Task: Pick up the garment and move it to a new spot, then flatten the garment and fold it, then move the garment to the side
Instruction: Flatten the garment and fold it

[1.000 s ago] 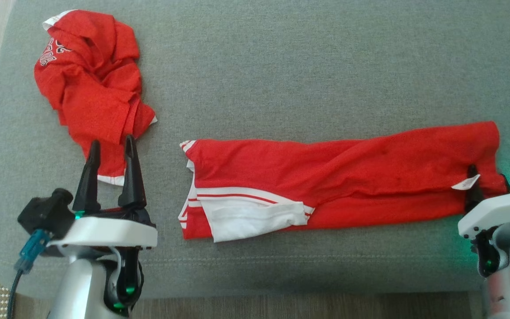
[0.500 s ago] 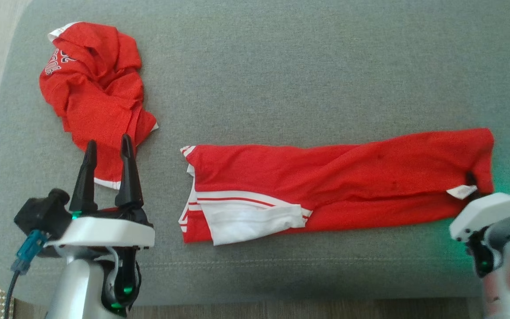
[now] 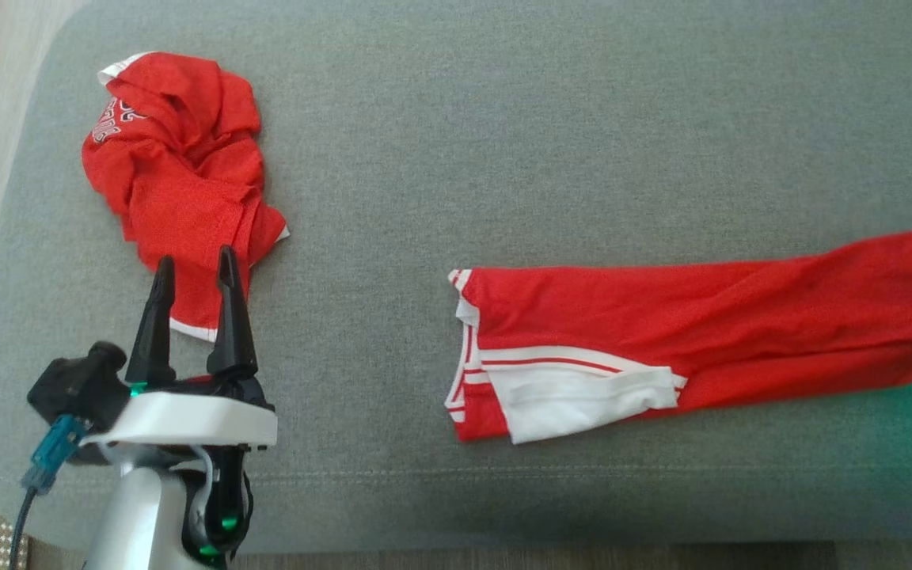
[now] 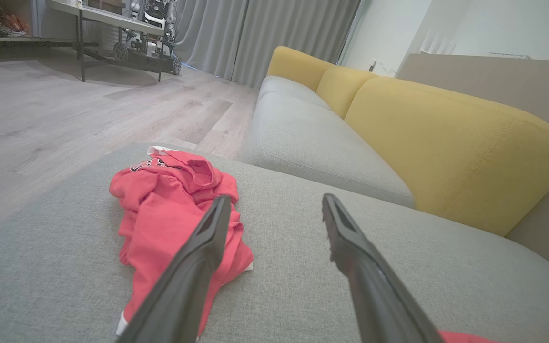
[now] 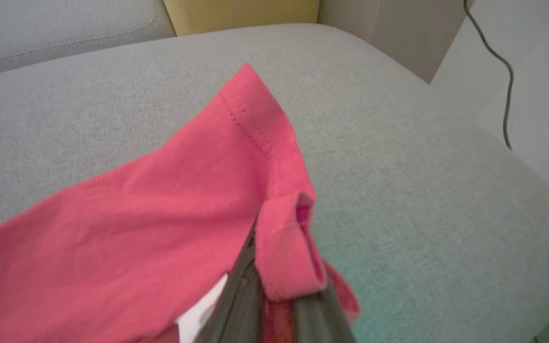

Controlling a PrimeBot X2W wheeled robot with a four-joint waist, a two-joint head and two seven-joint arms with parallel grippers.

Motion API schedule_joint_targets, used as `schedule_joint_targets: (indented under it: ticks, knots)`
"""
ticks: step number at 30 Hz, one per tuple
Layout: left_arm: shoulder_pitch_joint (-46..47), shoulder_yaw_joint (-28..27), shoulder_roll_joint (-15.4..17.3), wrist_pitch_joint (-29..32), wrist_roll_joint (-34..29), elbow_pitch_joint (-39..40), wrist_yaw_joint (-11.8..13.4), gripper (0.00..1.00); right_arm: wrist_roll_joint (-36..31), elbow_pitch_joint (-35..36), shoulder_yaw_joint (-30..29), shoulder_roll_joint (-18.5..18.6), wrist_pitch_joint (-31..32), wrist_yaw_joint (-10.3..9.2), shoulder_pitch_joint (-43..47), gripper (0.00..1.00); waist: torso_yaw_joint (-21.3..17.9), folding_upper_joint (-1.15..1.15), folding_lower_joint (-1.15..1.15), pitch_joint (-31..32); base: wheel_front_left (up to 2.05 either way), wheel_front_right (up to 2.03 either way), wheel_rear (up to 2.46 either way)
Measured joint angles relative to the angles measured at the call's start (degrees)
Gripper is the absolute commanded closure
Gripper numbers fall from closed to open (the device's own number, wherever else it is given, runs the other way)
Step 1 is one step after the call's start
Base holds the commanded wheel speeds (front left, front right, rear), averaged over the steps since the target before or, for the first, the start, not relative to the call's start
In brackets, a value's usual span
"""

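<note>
A grey cushion [image 3: 503,119] is seen from above. Two red things are laid on it, well apart. A crumpled shirt [image 3: 179,182] is bunched near the far left corner, and a long folded garment [image 3: 662,332] is stretched along the near edge, its white-striped end toward the middle.

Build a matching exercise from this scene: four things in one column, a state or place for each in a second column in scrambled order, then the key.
Column one
1. left gripper
2. right gripper
3. folded garment
4. crumpled garment

Column two
A. heaped at the far left of the grey cushion
B. open, holding nothing
C. laid out as a long red strip, white trim at its left end
D. shut on red cloth

Pairs: 1-B, 2-D, 3-C, 4-A
</note>
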State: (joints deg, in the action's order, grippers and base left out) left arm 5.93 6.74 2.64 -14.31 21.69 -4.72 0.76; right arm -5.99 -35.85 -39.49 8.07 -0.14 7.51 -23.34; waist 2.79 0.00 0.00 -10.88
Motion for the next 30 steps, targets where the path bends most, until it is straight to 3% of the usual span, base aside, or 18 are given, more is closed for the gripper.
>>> schedule_joint_targets:
  ticks: [4, 11, 16, 23, 30]
  knots:
    - [-0.04, -0.01, 0.0, 0.0, 0.0, -0.01, 0.02, 0.0, -0.82, 0.97, 1.29, -0.53, 0.85, 0.0, -1.11, 1.0, -0.21, 0.0, 0.0, 0.72, 0.0, 0.0, 0.0]
    - [-2.11, -0.07, 0.01, 0.0, 0.08, -0.29, 0.23, 0.0, 6.26, 5.89, 11.91, -2.72, 6.68, 0.0, 0.01, 1.0, -1.25, 0.0, 0.0, 2.5, 0.0, 0.0, 0.0]
    - [-2.56, -0.01, 0.0, 0.0, 0.09, -0.64, 0.23, 0.0, 16.13, 13.89, 21.28, -3.3, 13.89, 0.0, 4.99, 1.0, -2.08, 0.0, 0.0, 4.02, 0.0, 0.0, 0.0]
    - [-2.94, 0.09, -0.01, 0.0, 0.08, -0.63, 0.23, 0.0, 28.4, 26.3, 27.77, -4.46, 22.17, -0.01, 10.1, 1.0, -2.63, 0.0, 0.0, 4.89, 0.0, 0.0, 0.0]
    - [-3.27, -0.03, 0.0, 0.0, 0.07, -0.66, 0.18, 0.0, 42.01, 32.67, 37.05, -4.87, 24.84, -0.01, 12.56, 1.0, -2.28, 0.0, 0.0, 4.35, 0.0, 0.0, 0.0]
